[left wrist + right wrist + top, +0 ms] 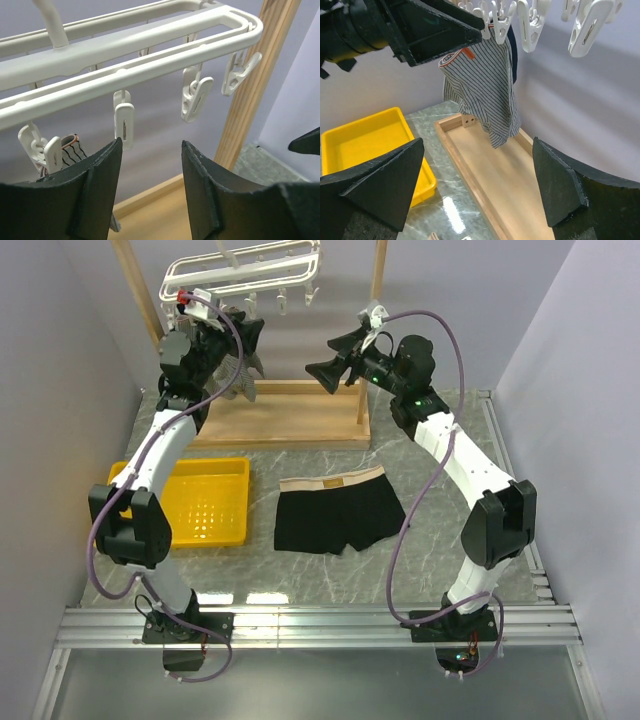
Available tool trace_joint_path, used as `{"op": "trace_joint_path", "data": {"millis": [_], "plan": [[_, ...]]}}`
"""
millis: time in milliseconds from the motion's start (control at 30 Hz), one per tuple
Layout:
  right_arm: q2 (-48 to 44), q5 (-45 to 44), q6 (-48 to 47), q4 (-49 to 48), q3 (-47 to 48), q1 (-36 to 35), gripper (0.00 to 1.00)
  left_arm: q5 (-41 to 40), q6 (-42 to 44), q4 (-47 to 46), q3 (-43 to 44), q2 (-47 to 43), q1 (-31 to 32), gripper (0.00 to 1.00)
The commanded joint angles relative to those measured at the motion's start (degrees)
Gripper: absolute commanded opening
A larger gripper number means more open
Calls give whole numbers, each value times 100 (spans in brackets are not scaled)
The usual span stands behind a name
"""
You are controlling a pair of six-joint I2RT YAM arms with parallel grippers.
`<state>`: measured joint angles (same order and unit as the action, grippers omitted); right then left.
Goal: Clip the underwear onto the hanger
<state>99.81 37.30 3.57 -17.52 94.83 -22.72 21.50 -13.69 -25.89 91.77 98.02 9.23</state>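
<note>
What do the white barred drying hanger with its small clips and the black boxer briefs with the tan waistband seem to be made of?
The white barred drying hanger looks like moulded plastic: smooth, faintly glossy bars with rounded edges. The black boxer briefs look like soft matte fabric, lying flat and slightly creased; the fibre cannot be told.

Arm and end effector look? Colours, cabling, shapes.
Both the left arm and right arm: white links, black joints, a loose mauve-grey cable looping along each. The left end effector and right end effector are black with wedge-shaped fingers.
</note>
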Motion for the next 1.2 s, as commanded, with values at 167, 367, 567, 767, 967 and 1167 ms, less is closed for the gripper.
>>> {"op": "trace_joint_path", "data": {"millis": [167,367,567,767,967,1167], "plan": [[3,14,670,-550,423,4,93,30,297,-716,139,358,34,55],[214,-3,1408,-806,791,-4,92,-66,306,-768,394,595,26,51],[636,-100,2085,-894,1354,-22,90,-128,262,-961,491,701,35,49],[908,-328,2341,-964,1723,-136,88,-40,200,-1243,544,780,43,48],[988,-539,2358,-999,1846,-233,86,161,200,-1234,571,842,52,26],[1067,-872,2174,-903,2110,-434,80,408,156,-1261,457,737,61,9]]}}
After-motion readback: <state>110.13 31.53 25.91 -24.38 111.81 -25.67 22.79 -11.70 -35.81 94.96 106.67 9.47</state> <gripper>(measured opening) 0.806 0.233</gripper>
